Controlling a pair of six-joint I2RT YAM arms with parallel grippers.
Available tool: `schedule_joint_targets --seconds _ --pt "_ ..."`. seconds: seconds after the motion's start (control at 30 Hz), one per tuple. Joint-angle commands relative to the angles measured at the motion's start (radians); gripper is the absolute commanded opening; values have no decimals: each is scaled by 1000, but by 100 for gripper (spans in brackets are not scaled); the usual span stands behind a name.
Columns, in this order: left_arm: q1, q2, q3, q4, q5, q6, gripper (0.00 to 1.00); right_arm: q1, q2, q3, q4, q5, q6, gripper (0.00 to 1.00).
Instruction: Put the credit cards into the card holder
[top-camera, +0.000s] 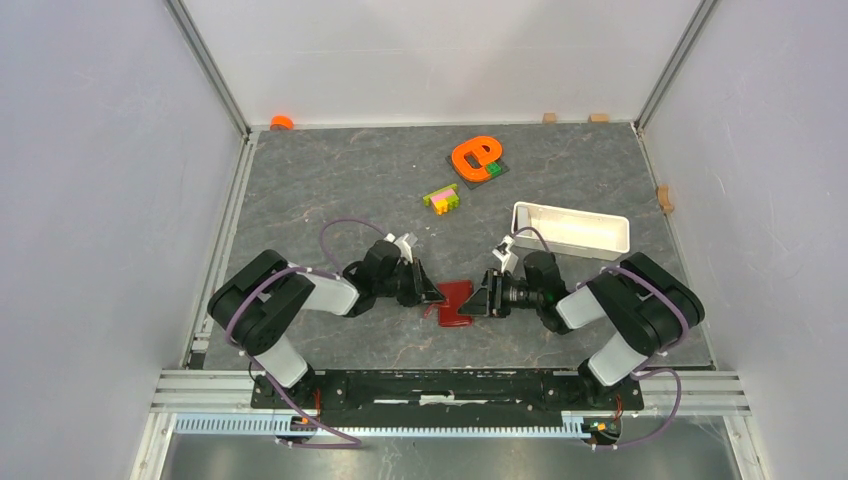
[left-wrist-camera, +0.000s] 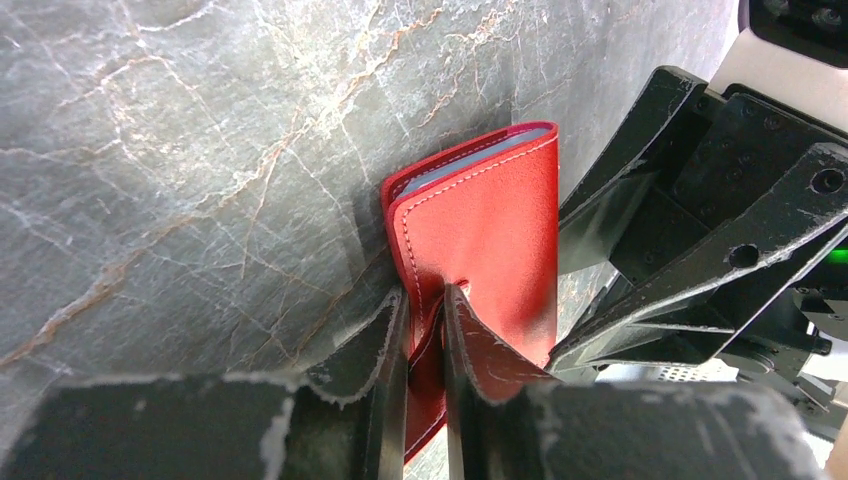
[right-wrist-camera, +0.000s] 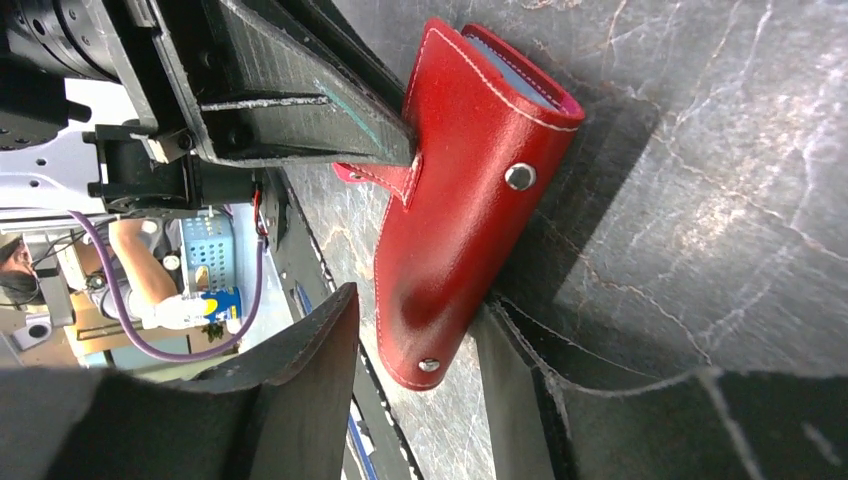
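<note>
The dark-red card holder lies folded on the grey table between my two grippers. My left gripper is shut on its snap tab and left edge. In the left wrist view the fingers pinch the red flap of the card holder. My right gripper stands open around the holder's other end. In the right wrist view the card holder sits between the spread fingers; one pad touches it and the other stays apart. A light-blue lining shows at its mouth. No credit cards are in view.
A white oblong tray stands behind my right arm. Further back are multicoloured toy bricks and an orange piece on a dark plate. Small wooden blocks line the back and right walls.
</note>
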Motion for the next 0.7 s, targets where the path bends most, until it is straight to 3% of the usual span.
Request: schedule_joint_targets --seconds 0.0,0.07,0.13,0.2,0.23,0.47,0.67 --pt "-10 36 -49 -79 -63 4 20 33 41 17 95 62 34 49" --pt "-11 31 -55 -62 -56 0 20 41 43 29 91 86 36 38" --pt "-11 18 -60 -38 -40 1 22 42 24 38 70 113 35 21" --pt "-10 -13 -54 -45 -31 10 31 42 -22 64 -39 156 -11 7" --pt "-8 -33 -44 -70 -31 21 40 42 -58 93 -121 185 -57 0" --pt "94 -307 84 -419 -92 143 77 37 -288 396 -960 585 -432 0" --pt "195 -491 281 -789 -86 339 95 38 -347 631 -1483 921 -598 0"
